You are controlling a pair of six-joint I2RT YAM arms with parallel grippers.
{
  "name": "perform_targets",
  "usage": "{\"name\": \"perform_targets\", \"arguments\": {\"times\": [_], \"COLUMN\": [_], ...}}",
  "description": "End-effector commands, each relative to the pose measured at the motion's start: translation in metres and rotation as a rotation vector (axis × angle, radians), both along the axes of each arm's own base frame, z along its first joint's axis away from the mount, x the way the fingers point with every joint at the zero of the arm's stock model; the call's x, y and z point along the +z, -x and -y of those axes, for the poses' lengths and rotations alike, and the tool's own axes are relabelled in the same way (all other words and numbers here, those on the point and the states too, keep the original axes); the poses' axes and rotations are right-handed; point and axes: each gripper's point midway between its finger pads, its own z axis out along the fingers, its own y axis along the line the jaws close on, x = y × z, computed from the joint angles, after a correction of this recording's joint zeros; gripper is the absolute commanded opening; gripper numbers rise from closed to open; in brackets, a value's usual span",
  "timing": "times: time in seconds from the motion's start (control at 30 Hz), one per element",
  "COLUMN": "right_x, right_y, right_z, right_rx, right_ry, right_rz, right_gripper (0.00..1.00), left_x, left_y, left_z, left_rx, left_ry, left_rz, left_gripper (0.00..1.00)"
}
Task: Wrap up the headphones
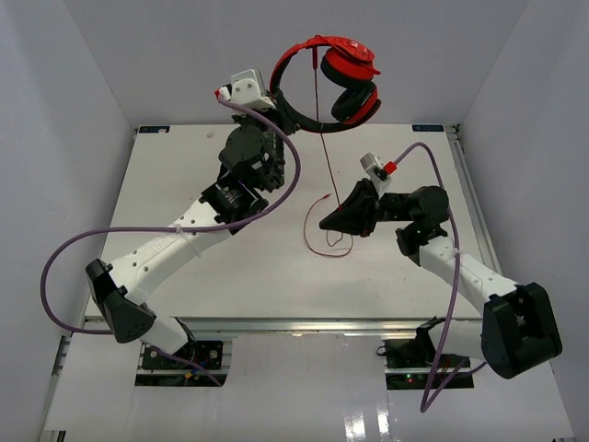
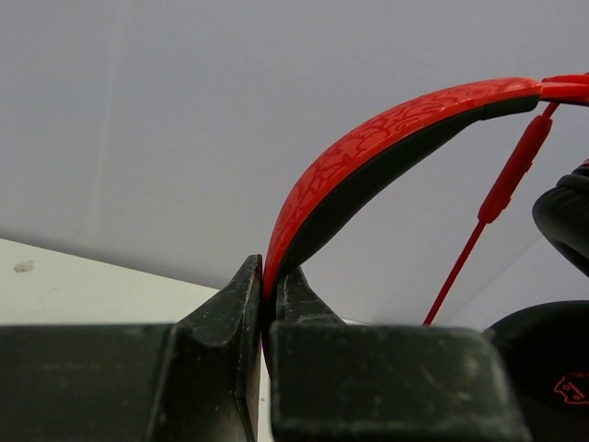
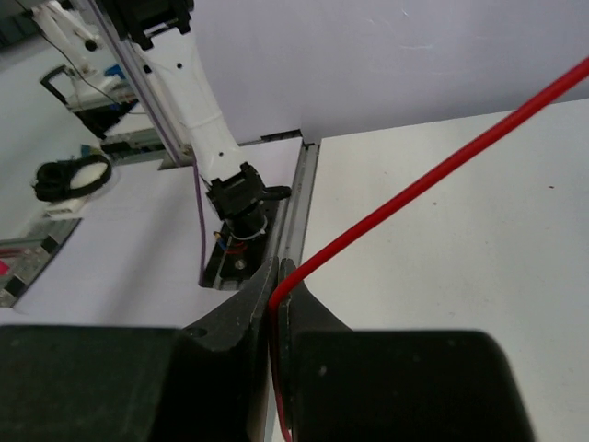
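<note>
The red headphones (image 1: 352, 81) hang in the air above the table's far edge, ear cups to the right. My left gripper (image 1: 277, 99) is shut on the lower left end of their headband (image 2: 368, 147), which is pinched between the fingers of the left gripper (image 2: 270, 273). The thin red cable (image 1: 325, 138) drops from the headband with its inline remote (image 2: 515, 170) down to the table. My right gripper (image 1: 327, 223) is shut on that cable (image 3: 442, 166), which bends into the closed right gripper (image 3: 276, 273). A slack loop of cable (image 1: 317, 249) lies on the table below it.
The white table (image 1: 184, 166) is ringed by white walls at the back and sides. Thick purple arm cables (image 1: 64, 267) loop off the left and right arms. The right wrist view shows the table's metal edge rail (image 3: 299, 203) and the left arm's base (image 3: 241, 198).
</note>
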Motion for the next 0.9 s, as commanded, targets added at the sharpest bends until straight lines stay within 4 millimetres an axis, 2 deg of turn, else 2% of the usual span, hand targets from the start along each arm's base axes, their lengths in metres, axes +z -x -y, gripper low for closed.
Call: {"name": "perform_targets", "arguments": {"times": [0.0, 0.07, 0.13, 0.27, 0.3, 0.33, 0.5, 0.6, 0.63, 0.7, 0.73, 0.8, 0.87], "right_x": [-0.007, 0.006, 0.001, 0.019, 0.024, 0.020, 0.024, 0.018, 0.021, 0.041, 0.045, 0.044, 0.042], "right_y": [0.014, -0.022, -0.034, -0.051, -0.056, -0.058, -0.101, -0.127, -0.134, -0.149, -0.153, -0.160, -0.167], "right_z": [0.004, -0.002, 0.002, 0.021, 0.026, 0.032, 0.059, 0.079, 0.085, 0.094, 0.097, 0.105, 0.109], "right_rx": [0.052, -0.115, -0.214, -0.370, -0.416, -0.436, -0.675, -0.821, -0.877, -1.025, -1.066, -1.134, -1.166], "right_ry": [0.061, 0.136, 0.252, 0.389, 0.435, 0.488, 0.750, 0.909, 0.933, 0.912, 0.910, 0.934, 0.929], "right_rz": [0.028, 0.224, 0.294, 0.435, 0.483, 0.492, 0.751, 0.932, 0.984, 1.051, 1.072, 1.106, 1.098], "right_gripper": [0.08, 0.08, 0.08, 0.08, 0.08, 0.08, 0.08, 0.08, 0.08, 0.08, 0.08, 0.08, 0.08], "left_x": [0.043, 0.021, 0.003, -0.053, -0.073, -0.088, -0.164, -0.214, -0.229, -0.251, -0.268, -0.282, -0.279], "left_y": [-0.002, -0.015, -0.025, -0.052, -0.058, -0.063, -0.075, -0.066, -0.061, -0.042, -0.030, -0.013, 0.007], "left_z": [-0.051, -0.054, -0.055, -0.066, -0.061, -0.061, -0.026, -0.004, 0.006, 0.034, 0.039, 0.047, 0.054], "left_rx": [0.146, 0.202, 0.225, 0.270, 0.245, 0.234, 0.050, -0.128, -0.207, -0.422, -0.492, -0.596, -0.696], "left_ry": [0.014, -0.162, -0.267, -0.417, -0.461, -0.494, -0.638, -0.731, -0.748, -0.757, -0.766, -0.747, -0.723], "left_rz": [0.062, 0.002, -0.039, -0.151, -0.189, -0.218, -0.352, -0.462, -0.485, -0.497, -0.523, -0.531, -0.494], "left_gripper": [0.00, 0.00, 0.00, 0.00, 0.00, 0.00, 0.00, 0.00, 0.00, 0.00, 0.00, 0.00, 0.00]}}
